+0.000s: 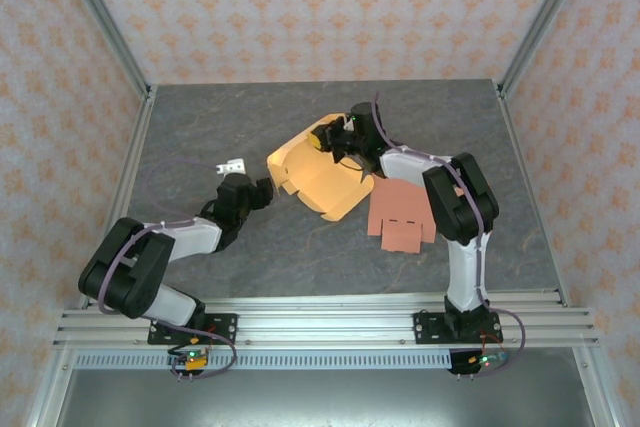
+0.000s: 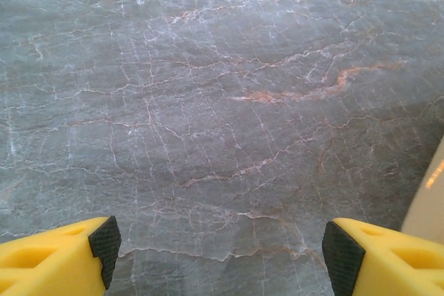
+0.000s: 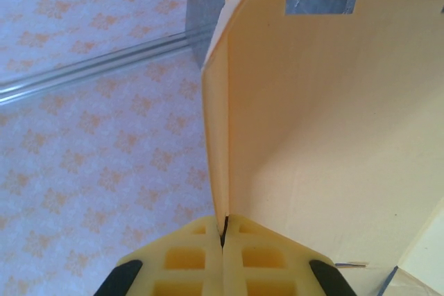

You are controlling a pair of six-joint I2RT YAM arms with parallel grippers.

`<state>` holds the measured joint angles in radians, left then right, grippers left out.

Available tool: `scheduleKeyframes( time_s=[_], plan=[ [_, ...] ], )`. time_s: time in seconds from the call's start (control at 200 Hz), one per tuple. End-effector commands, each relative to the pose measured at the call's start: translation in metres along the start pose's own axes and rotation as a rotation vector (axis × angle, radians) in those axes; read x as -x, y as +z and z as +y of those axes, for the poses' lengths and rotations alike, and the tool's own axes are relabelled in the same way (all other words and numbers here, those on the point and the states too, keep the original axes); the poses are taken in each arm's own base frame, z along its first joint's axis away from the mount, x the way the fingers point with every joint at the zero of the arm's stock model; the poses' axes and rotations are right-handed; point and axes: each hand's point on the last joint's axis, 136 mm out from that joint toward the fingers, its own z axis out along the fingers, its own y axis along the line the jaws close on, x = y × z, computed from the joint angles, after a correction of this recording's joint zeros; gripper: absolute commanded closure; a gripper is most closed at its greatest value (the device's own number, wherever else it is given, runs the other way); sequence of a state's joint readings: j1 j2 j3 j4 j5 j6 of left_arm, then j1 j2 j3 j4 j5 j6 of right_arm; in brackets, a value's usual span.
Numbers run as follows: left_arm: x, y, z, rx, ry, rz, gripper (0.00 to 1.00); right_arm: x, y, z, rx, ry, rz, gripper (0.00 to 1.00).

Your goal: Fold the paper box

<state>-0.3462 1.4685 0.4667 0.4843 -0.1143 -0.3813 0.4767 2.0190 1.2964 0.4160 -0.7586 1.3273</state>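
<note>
A paper box (image 1: 320,182) is clamped at one wall by the right gripper (image 3: 223,230) — likely steadied for folding; left gripper (image 2: 220,247) spread apart, empty.

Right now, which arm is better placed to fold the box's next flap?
Left, likely: the left gripper is open and empty beside the box; the right gripper is shut on a box wall.

top view: right arm (image 1: 455,197) hides the paper box (image 1: 318,179) far edge and the pink sheet (image 1: 400,217) upper right corner | small white piece (image 1: 232,165) on the left arm's wrist: too small to tell what | left wrist: left fingers (image 2: 48,261) cut by bottom edge, box a sliver at right edge | right wrist: box runs past top and right, its edge vanishes between right fingers (image 3: 187,261)
</note>
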Motion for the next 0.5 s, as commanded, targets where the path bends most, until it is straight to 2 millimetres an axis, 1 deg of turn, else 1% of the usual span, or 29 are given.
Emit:
scheduleKeyframes(
  time_s=[0.0,0.09,0.175,0.255,0.37,0.496],
  plan=[
    [0.029,0.004,-0.012,-0.016,0.041,-0.070,0.21,-0.011,-0.014,0.027,0.115,-0.163,0.024,1.00],
    [0.031,0.006,-0.030,-0.080,0.090,-0.052,0.21,-0.012,-0.017,0.014,0.120,-0.189,0.016,1.00],
    [0.024,0.010,-0.044,-0.127,0.129,-0.029,0.22,-0.011,-0.016,0.004,0.142,-0.176,0.012,1.00],
    [0.016,0.013,-0.051,-0.152,0.129,-0.017,0.23,-0.010,-0.018,0.001,0.182,-0.155,-0.003,1.00],
    [0.010,0.011,-0.058,-0.178,0.127,-0.018,0.23,-0.010,-0.022,-0.001,0.226,-0.156,-0.017,1.00],
    [0.006,0.004,-0.076,-0.243,0.189,-0.011,0.25,-0.010,-0.023,-0.008,0.225,-0.165,-0.024,1.00]
  ],
)
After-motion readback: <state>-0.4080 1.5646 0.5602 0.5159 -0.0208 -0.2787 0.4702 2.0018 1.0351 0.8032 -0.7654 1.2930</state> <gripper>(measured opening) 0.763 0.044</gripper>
